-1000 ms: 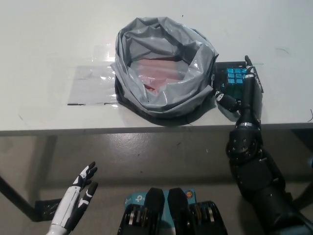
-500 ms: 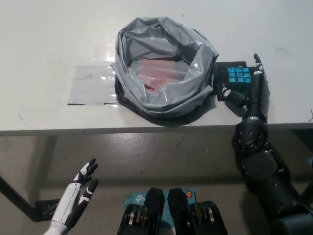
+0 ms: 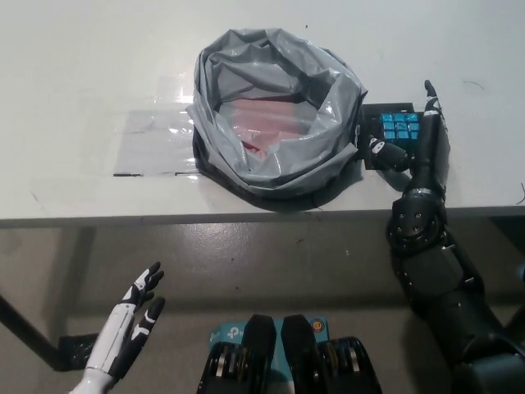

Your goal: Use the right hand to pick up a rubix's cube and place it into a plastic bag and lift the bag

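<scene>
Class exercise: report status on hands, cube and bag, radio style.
Right hand open around the Rubik's cube, not lifted. Cube on table right of grey bag, bag mouth open. Left hand open, low, idle. Nothing blocking.

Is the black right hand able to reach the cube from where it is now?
Probably yes: the right hand is already at the Rubik's cube on the table, fingers spread around it, nothing between them. The plastic bag stands beside it.

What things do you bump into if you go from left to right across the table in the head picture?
Clear plastic sheet → grey plastic bag → Rubik's cube → black right hand, right next to the cube.
</scene>
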You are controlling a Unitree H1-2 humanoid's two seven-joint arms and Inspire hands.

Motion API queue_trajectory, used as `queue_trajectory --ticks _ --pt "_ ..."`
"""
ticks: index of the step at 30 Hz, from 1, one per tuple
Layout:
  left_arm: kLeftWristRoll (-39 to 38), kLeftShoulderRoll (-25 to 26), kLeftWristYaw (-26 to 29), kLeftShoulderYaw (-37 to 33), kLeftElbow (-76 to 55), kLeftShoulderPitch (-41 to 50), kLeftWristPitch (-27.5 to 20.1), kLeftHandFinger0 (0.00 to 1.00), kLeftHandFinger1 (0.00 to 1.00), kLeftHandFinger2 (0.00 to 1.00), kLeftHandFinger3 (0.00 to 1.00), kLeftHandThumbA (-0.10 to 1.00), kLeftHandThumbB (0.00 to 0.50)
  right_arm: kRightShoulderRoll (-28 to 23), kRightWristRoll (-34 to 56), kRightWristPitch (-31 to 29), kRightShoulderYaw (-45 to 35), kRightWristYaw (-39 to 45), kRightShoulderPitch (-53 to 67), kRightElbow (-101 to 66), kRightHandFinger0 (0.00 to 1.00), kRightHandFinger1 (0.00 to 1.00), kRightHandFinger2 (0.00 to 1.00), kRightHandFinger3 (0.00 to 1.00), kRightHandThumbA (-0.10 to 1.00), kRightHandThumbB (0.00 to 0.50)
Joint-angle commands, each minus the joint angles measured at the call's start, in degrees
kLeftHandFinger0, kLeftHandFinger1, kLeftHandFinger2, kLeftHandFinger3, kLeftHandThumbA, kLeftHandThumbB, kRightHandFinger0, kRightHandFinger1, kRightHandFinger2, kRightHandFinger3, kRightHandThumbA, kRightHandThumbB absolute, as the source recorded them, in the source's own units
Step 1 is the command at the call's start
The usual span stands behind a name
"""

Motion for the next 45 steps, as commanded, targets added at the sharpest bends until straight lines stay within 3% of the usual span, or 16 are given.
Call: queue_trajectory --ticks 1,8,14,21,24,29,32,33,34,35,36,37,38,39,40,45 --pt "-0.1 0.3 -0.1 0.7 -1.5 -0.8 -0.7 1.0 1.0 1.0 1.0 1.0 0.199 0.8 1.0 -1.9 0.6 -0.5 -3.9 -0.4 1.0 1.0 1.0 1.0 0.91 0.448" --pt "0.3 0.4 -0.2 0.6 -1.9 -0.8 -0.2 1.0 1.0 1.0 1.0 1.0 0.183 0.4 1.6 -2.2 0.9 -0.5 -4.5 2.6 1.0 1.0 1.0 1.0 0.93 0.452" --pt "-0.4 0.3 -0.2 0.7 -1.8 -0.7 -0.4 1.0 1.0 1.0 1.0 1.0 0.174 0.1 2.0 -2.8 1.1 -1.1 -5.0 5.7 1.0 1.0 1.0 1.0 0.89 0.419" --pt "0.0 0.2 0.0 0.7 -1.8 -0.8 -0.3 1.0 1.0 1.0 1.0 1.0 0.177 -0.3 2.5 -3.0 1.1 -1.0 -5.3 7.3 1.0 1.0 1.0 1.0 0.92 0.449" --pt "0.3 0.3 0.1 0.6 -1.2 -1.1 -1.2 1.0 1.0 1.0 1.0 1.0 0.153 -0.4 3.0 -3.4 0.8 -1.0 -5.5 7.4 1.0 1.0 1.0 1.0 0.92 0.454" --pt "0.3 0.3 0.0 0.6 -1.4 -1.1 -0.4 1.0 1.0 1.0 1.0 1.0 0.185 -0.1 4.8 -5.6 -0.2 -0.6 -5.3 6.2 1.0 1.0 1.0 1.0 0.89 0.444" --pt "0.1 0.2 0.0 0.6 -1.4 -1.4 -0.6 1.0 1.0 1.0 1.0 1.0 0.177 0.4 7.1 -9.5 -2.1 -1.7 -5.5 6.1 1.0 1.0 1.0 1.0 0.76 0.42" --pt "0.1 0.2 0.0 0.6 -1.3 -1.5 -0.4 1.0 1.0 1.0 1.0 1.0 0.182 1.0 9.6 -11.8 -4.4 -2.5 -6.0 6.1 0.91 1.0 1.0 1.0 0.68 0.408" --pt "0.0 0.2 0.0 0.7 -1.3 -1.6 -0.3 1.0 1.0 1.0 1.0 1.0 0.182 1.3 10.5 -12.3 -5.3 -2.7 -6.1 6.0 0.76 0.86 1.0 1.0 0.67 0.411" --pt "0.0 0.2 -0.1 0.7 -1.2 -1.6 -0.3 1.0 1.0 1.0 1.0 1.0 0.182 1.4 10.9 -12.4 -5.8 -2.7 -6.2 5.9 0.76 0.86 1.0 1.0 0.67 0.411" --pt "-0.1 0.2 -0.1 0.7 -1.2 -1.6 -0.3 1.0 1.0 1.0 1.0 1.0 0.176 1.5 10.8 -11.9 -6.2 -3.3 -6.3 5.9 0.47 0.57 0.78 1.0 0.69 0.41" --pt "-0.2 0.1 -0.1 0.7 -1.0 -1.9 -0.5 1.0 1.0 1.0 1.0 1.0 0.174 1.8 10.6 -10.5 -7.1 -5.7 -6.8 5.7 0.04 0.1 0.28 0.6 0.69 0.405" --pt "-0.3 0.1 -0.1 0.7 -0.9 -1.9 -0.6 1.0 1.0 1.0 1.0 1.0 0.174 1.9 10.6 -10.1 -7.5 -6.4 -6.9 5.6 0.04 0.1 0.28 0.6 0.69 0.405" --pt "-0.6 0.1 -0.2 0.7 -0.9 -1.9 -0.4 1.0 1.0 1.0 1.0 1.0 0.179 2.2 11.2 -9.7 -8.5 -7.2 -7.0 5.2 0.0 0.07 0.32 0.42 0.64 0.383" --pt "-0.6 0.1 -0.3 0.7 -1.2 -1.9 0.0 1.0 1.0 1.0 1.0 1.0 0.182 2.5 12.6 -11.4 -9.7 -6.6 -6.6 4.6 0.0 0.01 0.27 0.25 0.55 0.337" --pt "-0.3 0.1 -0.3 0.7 -1.6 -1.8 0.5 1.0 1.0 1.0 1.0 1.0 0.181 2.7 15.6 -13.8 -12.1 -3.5 -6.1 4.5 0.0 0.0 0.27 0.25 0.44 0.255"
